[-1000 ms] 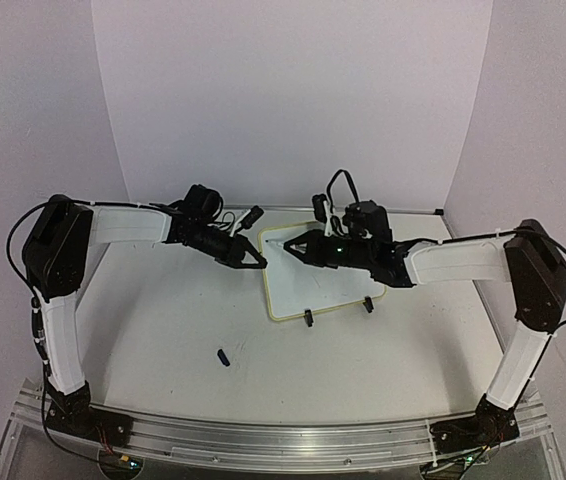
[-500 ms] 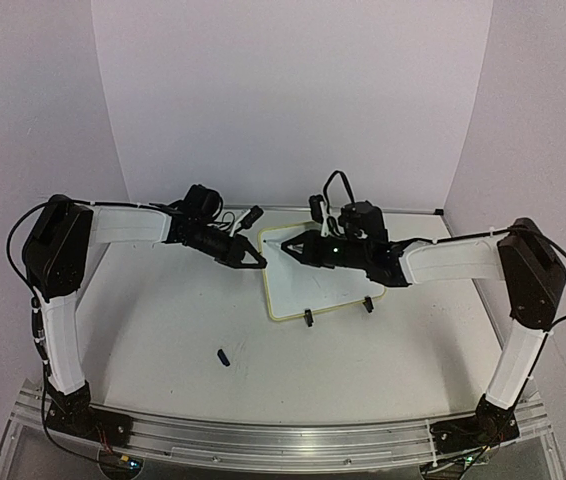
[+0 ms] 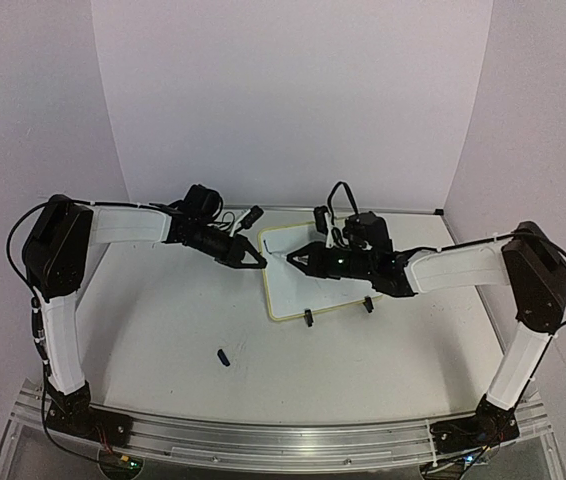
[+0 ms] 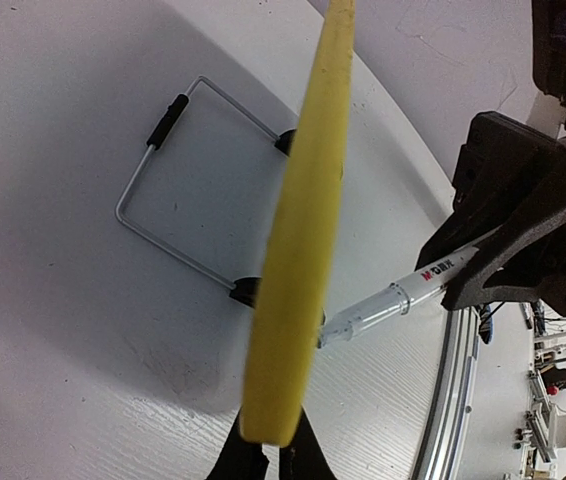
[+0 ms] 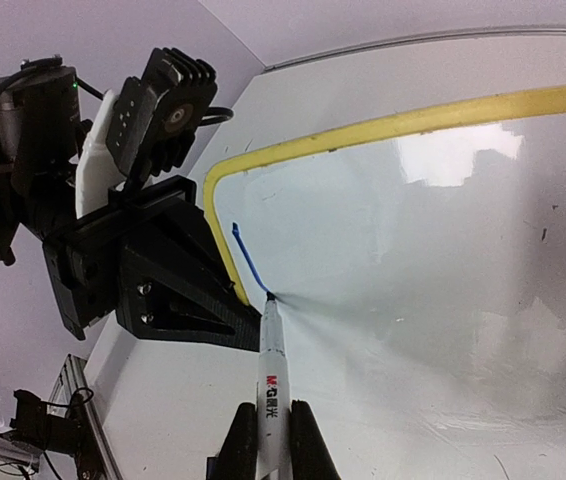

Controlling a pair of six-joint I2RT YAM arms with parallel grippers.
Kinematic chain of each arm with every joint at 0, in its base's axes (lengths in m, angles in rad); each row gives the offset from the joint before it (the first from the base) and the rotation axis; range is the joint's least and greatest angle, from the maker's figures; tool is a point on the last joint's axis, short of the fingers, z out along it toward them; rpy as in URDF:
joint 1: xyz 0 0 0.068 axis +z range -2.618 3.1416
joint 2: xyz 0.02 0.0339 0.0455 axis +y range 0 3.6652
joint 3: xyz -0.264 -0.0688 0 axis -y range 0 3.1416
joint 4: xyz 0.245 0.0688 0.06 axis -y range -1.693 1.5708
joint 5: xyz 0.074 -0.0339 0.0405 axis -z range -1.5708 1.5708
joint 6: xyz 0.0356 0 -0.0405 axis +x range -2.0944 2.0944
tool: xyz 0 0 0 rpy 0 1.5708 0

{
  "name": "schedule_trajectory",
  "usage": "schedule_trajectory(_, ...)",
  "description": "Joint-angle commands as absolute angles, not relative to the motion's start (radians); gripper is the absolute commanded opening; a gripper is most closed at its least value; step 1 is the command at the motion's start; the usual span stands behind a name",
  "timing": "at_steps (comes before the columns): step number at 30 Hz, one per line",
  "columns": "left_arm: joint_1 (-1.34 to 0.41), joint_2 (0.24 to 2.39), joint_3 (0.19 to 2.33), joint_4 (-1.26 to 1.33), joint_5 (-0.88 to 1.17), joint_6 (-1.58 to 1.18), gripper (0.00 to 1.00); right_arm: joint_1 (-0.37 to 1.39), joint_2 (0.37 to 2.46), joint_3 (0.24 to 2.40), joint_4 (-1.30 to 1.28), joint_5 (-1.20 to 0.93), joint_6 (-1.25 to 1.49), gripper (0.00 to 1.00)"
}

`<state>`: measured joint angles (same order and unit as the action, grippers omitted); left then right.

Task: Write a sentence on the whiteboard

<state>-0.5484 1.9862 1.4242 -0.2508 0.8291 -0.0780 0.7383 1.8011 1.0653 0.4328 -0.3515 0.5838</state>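
The whiteboard (image 3: 325, 290) stands tilted on the table on two black clip feet, with a pale-yellow rim (image 5: 393, 125). My left gripper (image 3: 259, 262) is shut on the rim at the board's left edge, seen edge-on in the left wrist view (image 4: 268, 445). My right gripper (image 3: 306, 259) is shut on a white marker (image 5: 273, 385), its tip touching the board near the upper left corner. Of the sentence, one short blue stroke (image 5: 247, 257) shows, ending at the marker tip.
A small blue marker cap (image 3: 223, 357) lies on the table in front of the left arm. A bent wire stand (image 4: 178, 170) props the board from behind. White walls close in the back and sides, and a metal rail (image 3: 283, 440) runs along the near edge.
The right gripper has slid the marker tip a little toward the near side on the board, leaving the blue stroke. The left gripper has stayed on the rim.
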Motion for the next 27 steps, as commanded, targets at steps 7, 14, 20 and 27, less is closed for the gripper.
schedule_trajectory(7,-0.548,1.983,1.416,-0.238,0.836,-0.057,0.0,0.737,1.678,1.047,0.463,-0.359,0.556,0.0)
schedule_trajectory(14,-0.548,1.983,1.416,-0.239,0.834,-0.057,0.0,0.738,1.716,1.075,0.463,-0.326,0.559,0.0)
schedule_trajectory(20,-0.548,1.983,1.417,-0.239,0.834,-0.057,0.0,0.736,1.743,1.091,0.464,-0.302,0.561,0.0)
schedule_trajectory(27,-0.548,1.984,1.417,-0.241,0.833,-0.057,0.0,0.736,1.763,1.103,0.465,-0.285,0.558,0.0)
